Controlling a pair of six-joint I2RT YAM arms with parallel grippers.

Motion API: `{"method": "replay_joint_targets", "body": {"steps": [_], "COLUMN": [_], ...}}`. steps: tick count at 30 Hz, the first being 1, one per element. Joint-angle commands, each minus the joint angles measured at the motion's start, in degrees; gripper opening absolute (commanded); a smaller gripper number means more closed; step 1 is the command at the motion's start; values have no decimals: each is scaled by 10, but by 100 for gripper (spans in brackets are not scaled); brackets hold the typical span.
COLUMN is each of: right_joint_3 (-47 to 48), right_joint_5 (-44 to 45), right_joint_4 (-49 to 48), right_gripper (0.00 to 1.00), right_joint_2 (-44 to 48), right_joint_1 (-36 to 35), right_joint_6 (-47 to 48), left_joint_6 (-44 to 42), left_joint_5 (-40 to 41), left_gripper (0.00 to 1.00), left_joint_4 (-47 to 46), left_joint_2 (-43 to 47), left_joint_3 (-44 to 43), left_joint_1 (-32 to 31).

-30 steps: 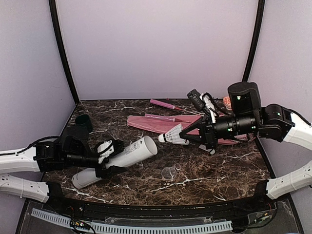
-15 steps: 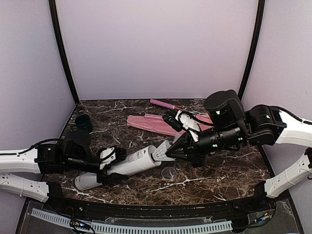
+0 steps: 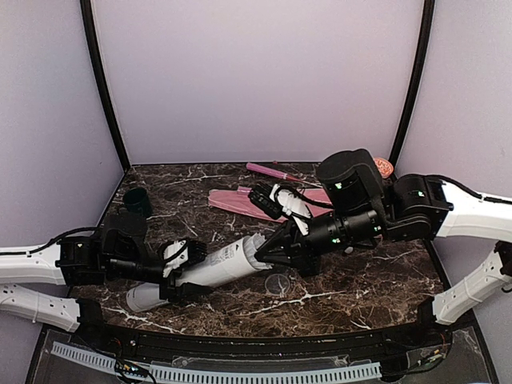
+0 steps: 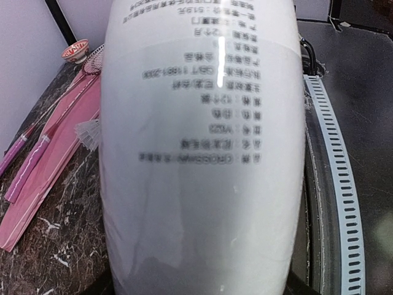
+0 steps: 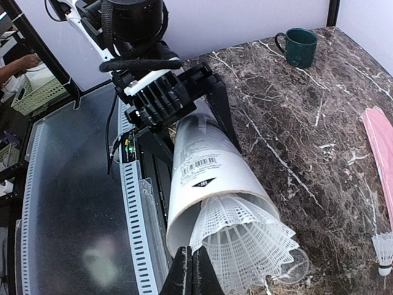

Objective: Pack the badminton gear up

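Observation:
My left gripper (image 3: 180, 268) is shut on the long pale grey tube (image 3: 216, 264), which lies slanted over the near left of the table; in the left wrist view the tube (image 4: 202, 153) fills the frame. A white shuttlecock (image 5: 245, 239) sits nose-first in the tube's open mouth (image 5: 209, 166), its skirt sticking out. My right gripper (image 5: 195, 261) is shut on the skirt's rim, right at the mouth (image 3: 268, 252). The pink cover (image 3: 240, 200) and a pink racket handle (image 3: 272, 170) lie at the back. Another shuttlecock (image 5: 384, 249) lies by the cover (image 5: 381, 141).
A dark green cup (image 3: 137, 200) stands at the back left and a small orange-patterned bowl (image 3: 384, 166) at the back right. A clear round lid (image 3: 278, 282) lies on the marble just under the tube's mouth. A slotted cable rail (image 4: 334, 184) runs along the near edge.
My right arm has swung left and down with the shuttlecock, from above the cover to the tube's mouth, and its nose has gone in. The left arm holds the tube almost still.

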State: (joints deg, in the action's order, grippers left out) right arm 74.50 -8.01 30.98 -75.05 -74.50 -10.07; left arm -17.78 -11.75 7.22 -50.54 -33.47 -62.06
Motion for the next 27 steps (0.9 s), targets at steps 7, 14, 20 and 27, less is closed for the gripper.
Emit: {"method": "replay_joint_targets", "body": {"steps": [7, 14, 20, 27], "right_joint_3": [-5, -14, 5, 20], "right_joint_5": [-34, -60, -66, -71], "right_joint_4": [-55, -56, -31, -31], "right_gripper": [41, 67, 80, 82], "right_joint_2": [12, 12, -25, -66], "right_joint_1": [-7, -6, -7, -7], "right_joint_6": [-5, -8, -2, 4], "left_joint_6": [3, 2, 4, 4], "left_joint_5": [-11, -12, -8, -8], "left_gripper": [45, 46, 47, 48], "left_joint_4": [-39, -41, -40, -41], "left_joint_2": [37, 27, 28, 31], "left_joint_3": [15, 12, 12, 12], "left_joint_1": [-3, -3, -3, -4]}}
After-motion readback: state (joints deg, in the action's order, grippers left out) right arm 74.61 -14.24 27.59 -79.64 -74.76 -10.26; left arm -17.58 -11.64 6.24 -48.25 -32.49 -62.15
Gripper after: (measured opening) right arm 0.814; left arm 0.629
